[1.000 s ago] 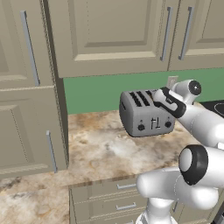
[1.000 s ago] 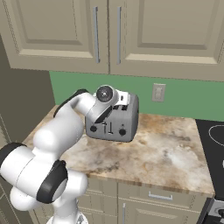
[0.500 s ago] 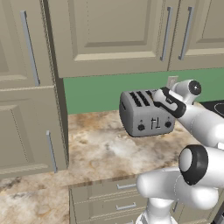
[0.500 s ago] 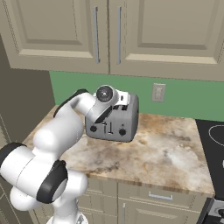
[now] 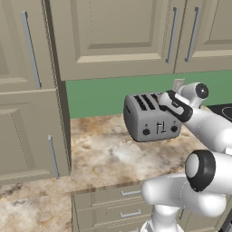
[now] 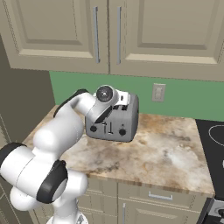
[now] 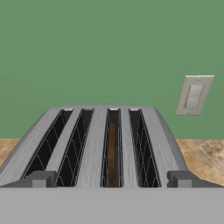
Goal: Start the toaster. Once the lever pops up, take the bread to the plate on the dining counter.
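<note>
Jaws: we see them spread wide, holding nothing, poised over the toaster (image 7: pixel 100 144) top. Bread (image 7: pixel 112 151): brown slice seated in the third slot from left. Toaster: grey, four-slot, on the marbled counter (image 6: pixel 162 153) against the green wall (image 7: pixel 109 48).

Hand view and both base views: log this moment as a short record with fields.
toaster: on the marbled worktop, against the green wall
slots: four; bread sunk in the third from left, hand view
tool: open, over the toaster's front edge, holding nothing
levers: two on the front, state unclear
wall outlet: to the right of the toaster
</note>
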Controlling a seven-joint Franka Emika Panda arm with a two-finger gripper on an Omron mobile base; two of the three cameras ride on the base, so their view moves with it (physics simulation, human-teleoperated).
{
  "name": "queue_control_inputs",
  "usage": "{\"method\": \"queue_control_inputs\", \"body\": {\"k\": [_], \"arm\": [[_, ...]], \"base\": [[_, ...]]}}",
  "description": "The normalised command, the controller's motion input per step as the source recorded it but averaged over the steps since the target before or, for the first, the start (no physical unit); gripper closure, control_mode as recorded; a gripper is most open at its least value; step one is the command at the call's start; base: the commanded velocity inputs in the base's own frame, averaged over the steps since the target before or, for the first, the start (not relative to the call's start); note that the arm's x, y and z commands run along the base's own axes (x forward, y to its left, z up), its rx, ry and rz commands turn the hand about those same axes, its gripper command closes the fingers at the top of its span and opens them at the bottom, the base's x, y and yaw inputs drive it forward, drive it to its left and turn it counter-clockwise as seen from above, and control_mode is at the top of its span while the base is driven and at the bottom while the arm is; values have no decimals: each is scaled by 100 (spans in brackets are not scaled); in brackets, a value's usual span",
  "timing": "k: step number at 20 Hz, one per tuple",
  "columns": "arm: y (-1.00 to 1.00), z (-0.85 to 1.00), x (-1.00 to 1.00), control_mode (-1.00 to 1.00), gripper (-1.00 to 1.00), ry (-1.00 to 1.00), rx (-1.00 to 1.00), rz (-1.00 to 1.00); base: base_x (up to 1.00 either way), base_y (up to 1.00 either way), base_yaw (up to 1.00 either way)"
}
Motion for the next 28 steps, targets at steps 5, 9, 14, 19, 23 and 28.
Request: {"method": "queue_control_inputs", "body": {"k": [5,9,14,19,23,28], "arm": [[0,0,0,-100,-100,0,0,0],[0,0,0,-100,-100,0,0,0],[0,0,0,-100,-100,0,0,0],[0,0,0,-100,-100,0,0,0],[0,0,0,-100,-100,0,0,0],[0,0,0,-100,-100,0,0,0]], "base": [[0,0,0],[0,0,0],[0,0,0],[0,0,0],[0,0,0],[0,0,0]]}}
